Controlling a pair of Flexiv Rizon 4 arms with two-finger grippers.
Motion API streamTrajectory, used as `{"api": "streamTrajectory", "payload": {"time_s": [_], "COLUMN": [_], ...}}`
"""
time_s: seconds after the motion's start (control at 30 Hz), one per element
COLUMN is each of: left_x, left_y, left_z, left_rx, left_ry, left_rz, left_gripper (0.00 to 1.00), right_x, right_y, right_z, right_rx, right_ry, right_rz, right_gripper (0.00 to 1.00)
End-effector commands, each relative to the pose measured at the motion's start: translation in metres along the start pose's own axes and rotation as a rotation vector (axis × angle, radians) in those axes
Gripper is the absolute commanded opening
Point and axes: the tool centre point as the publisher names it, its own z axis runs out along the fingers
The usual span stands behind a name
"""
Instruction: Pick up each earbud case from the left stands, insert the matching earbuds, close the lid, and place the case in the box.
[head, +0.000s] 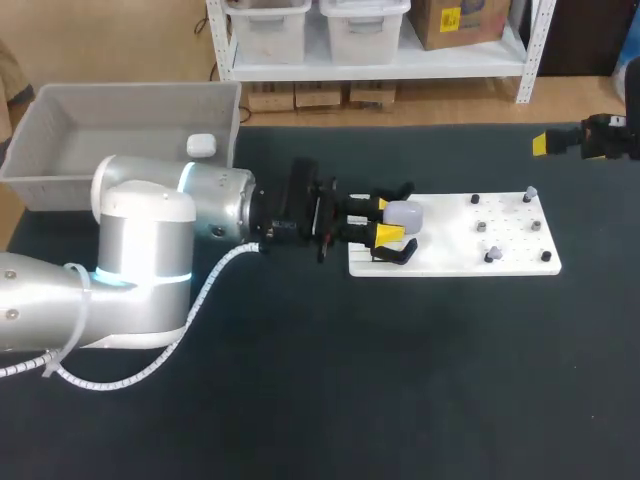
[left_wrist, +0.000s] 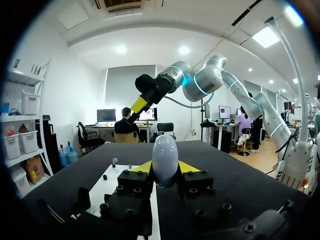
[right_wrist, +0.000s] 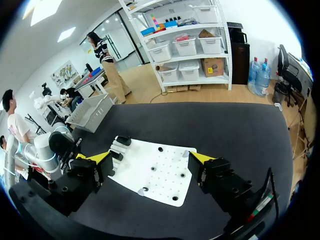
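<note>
Black table (head: 300, 400) with white board (head: 512, 256); left hand (head: 386, 219) tight around white case (head: 405, 214), right hand (right_wrist: 151, 158) open.

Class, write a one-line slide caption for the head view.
Left gripper holds a white earbud case at the left end of the white board; another case lies in the grey box.

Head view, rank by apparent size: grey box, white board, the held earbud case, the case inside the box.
1. grey box
2. white board
3. held earbud case and case in the box: nearly alike. The held one looks slightly bigger, perhaps only because it is nearer the camera.
</note>
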Motion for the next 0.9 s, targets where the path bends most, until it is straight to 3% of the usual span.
{"api": "streamTrajectory", "payload": {"time_s": [0.03, 0.27, 0.37, 0.67, 0.77, 0.9], "left_x": [0.002, 0.002, 0.002, 0.002, 0.002, 0.002], "left_y": [0.003, 0.003, 0.003, 0.003, 0.003, 0.003], "left_z": [0.001, 0.001, 0.001, 0.001, 0.001, 0.001], "left_rx": [0.004, 0.004, 0.004, 0.004, 0.004, 0.004], "left_ry": [-0.004, -0.004, -0.004, -0.004, -0.004, -0.004], "left_rz": [0.002, 0.002, 0.002, 0.002, 0.002, 0.002], "left_gripper": [0.0, 0.0, 0.0, 0.0, 0.0, 0.0], "right_x": [0.0, 0.0, -0.002, 0.035, 0.046, 0.057], "right_y": [-0.001, -0.001, 0.016, 0.06, 0.078, 0.095], "right_z": [0.0, 0.0, -0.011, -0.028, -0.026, -0.022], "right_rx": [-0.006, -0.006, -0.003, -0.05, 0.009, 0.008], "right_ry": [0.0, 0.0, -0.031, 0.004, 0.055, 0.086], "right_rz": [-0.001, -0.001, -0.046, -0.087, -0.12, -0.107], "right_gripper": [1.0, 1.0, 1.0, 1.0, 1.0, 1.0]}}
